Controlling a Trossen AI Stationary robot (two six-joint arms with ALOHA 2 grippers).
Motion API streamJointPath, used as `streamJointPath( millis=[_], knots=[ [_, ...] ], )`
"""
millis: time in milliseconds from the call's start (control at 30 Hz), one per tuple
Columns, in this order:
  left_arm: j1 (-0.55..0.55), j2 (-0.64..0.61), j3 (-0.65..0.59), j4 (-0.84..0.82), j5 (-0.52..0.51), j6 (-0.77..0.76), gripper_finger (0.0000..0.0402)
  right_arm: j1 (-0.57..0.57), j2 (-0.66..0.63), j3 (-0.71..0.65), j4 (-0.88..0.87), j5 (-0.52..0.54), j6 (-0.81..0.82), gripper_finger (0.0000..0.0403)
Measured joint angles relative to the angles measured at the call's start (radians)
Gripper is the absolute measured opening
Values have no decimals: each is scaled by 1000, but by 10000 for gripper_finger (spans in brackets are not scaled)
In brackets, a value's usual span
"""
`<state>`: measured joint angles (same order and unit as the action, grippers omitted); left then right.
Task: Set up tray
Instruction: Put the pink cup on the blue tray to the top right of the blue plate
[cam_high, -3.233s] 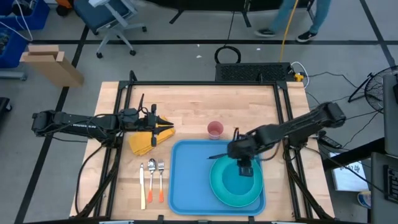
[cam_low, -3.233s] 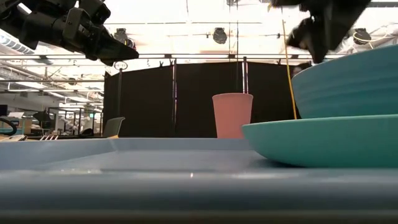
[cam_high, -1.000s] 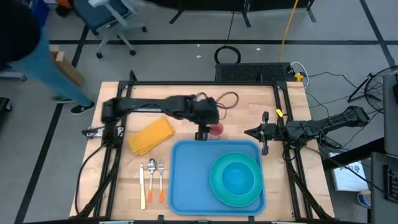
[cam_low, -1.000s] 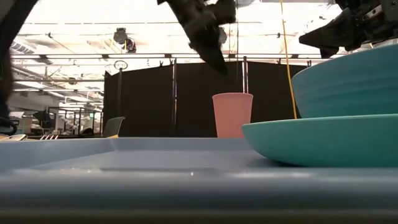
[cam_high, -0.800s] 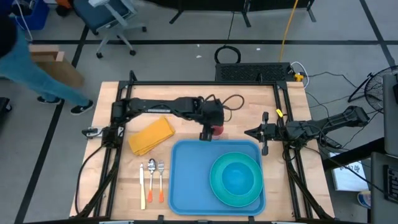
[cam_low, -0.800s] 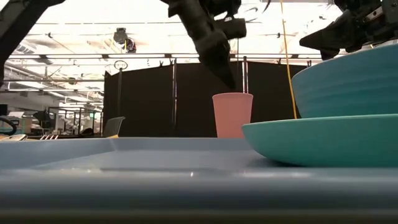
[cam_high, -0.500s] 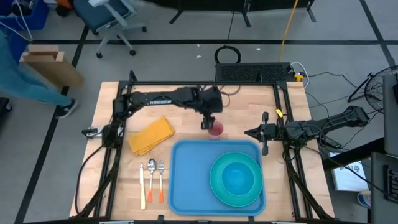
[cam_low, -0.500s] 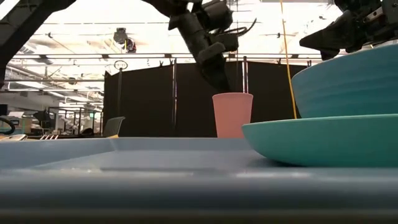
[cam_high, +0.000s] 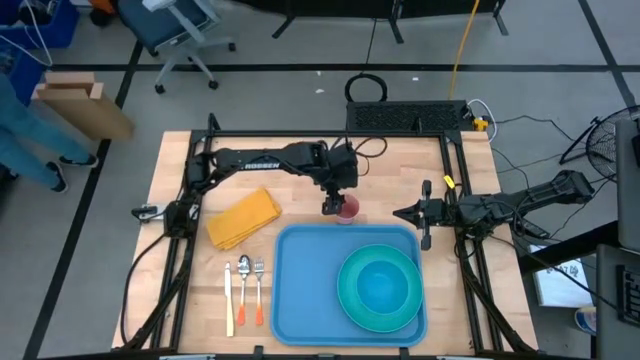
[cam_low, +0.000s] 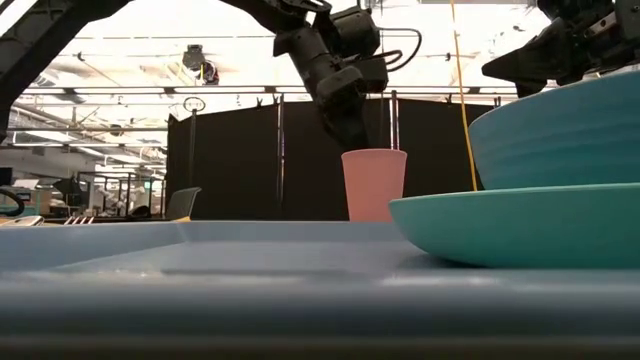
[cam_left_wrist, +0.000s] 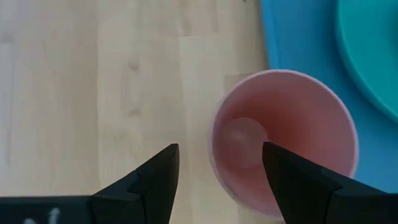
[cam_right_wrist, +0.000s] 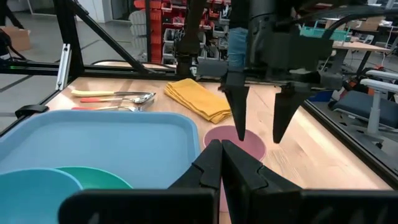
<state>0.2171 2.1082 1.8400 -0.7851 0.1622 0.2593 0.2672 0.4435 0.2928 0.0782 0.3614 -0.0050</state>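
Tray (cam_high: 305, 290) lies flat at the near middle of the tabletop (cam_high: 290, 160), carrying a teal plate (cam_high: 352, 305) and bowl (cam_high: 380, 285) on its right half. Just beyond its far rim stands a pink cup (cam_high: 346, 207). The left gripper (cam_high: 335, 205) hangs over that cup with jaws apart, both fingers still above the rim. The cup looks light, thin-walled and easily tipped; pinching the rim wall seems best. The right gripper (cam_high: 405, 213) waits at the right edge, jaws together.

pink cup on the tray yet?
No. In the high view the pink cup stands on the wooden table just beyond the blue tray's far rim, under the open left claw.
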Motion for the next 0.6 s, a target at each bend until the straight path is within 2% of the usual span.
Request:
streamJointPath(
  millis=[133, 433, 600],
  knots=[
    [-6, 11, 1, 13, -90, 0, 235, 0, 0, 0, 3, 1, -1, 0],
    [14, 84, 0, 29, -85, -5, 235, 0, 0, 0, 7, 1, -3, 0],
    [10, 83, 0, 33, -90, 30, 228, 0, 0, 0, 8, 2, -12, 0]
  ],
)
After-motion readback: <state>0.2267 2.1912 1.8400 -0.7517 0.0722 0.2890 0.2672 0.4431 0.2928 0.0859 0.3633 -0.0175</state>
